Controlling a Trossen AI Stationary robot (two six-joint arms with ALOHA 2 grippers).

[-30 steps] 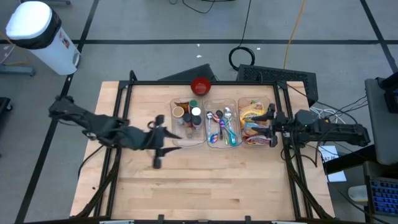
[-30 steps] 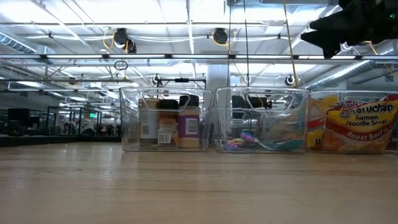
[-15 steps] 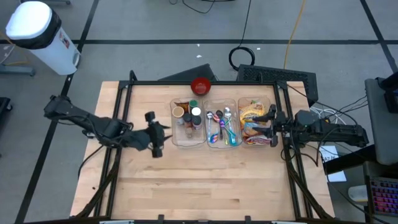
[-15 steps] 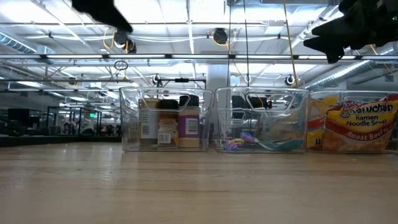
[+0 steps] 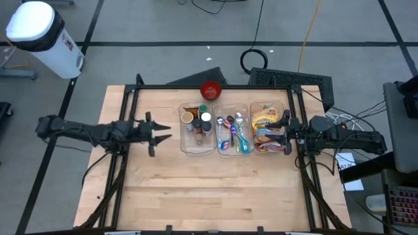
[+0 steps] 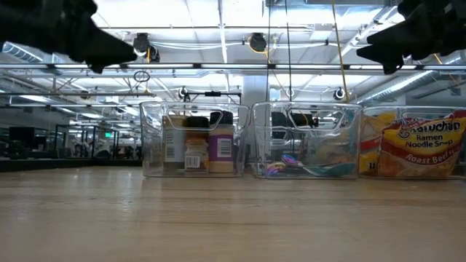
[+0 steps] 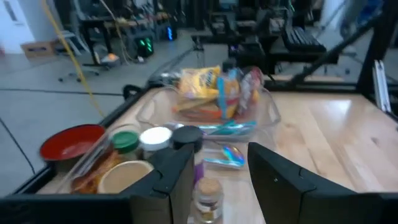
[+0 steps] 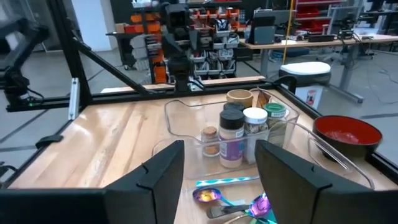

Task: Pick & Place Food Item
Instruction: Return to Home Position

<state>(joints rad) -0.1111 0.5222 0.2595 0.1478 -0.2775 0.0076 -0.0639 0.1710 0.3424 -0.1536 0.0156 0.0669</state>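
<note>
Pulling back toward the left edge of the bench (image 5: 209, 189), the left arm (image 5: 85, 130) has swung away from the row of bins over the last second. It now lies stretched out, with only its tip reaching in over the bench. The left fingers (image 7: 176, 177) are partly open with nothing between them, and they point at the jar bin (image 5: 196, 149) from well apart. The right arm (image 5: 346, 138) has not shifted. It waits at the right edge beside the ramen bin (image 5: 268, 151), its right fingers (image 8: 163, 171) likewise parted and empty. The spoons (image 5: 235, 134), a purple spoon (image 8: 208, 196) among them, lie inside the middle transparent bin (image 6: 306, 127), and no utensil is loose on the bare wood. A red bowl (image 5: 210, 89) sits at the far edge behind the bins. By the look of it the placing is done and this is only the retreat. What remains is for the left arm to finish folding back to rest, clear of the bin walls.
</note>
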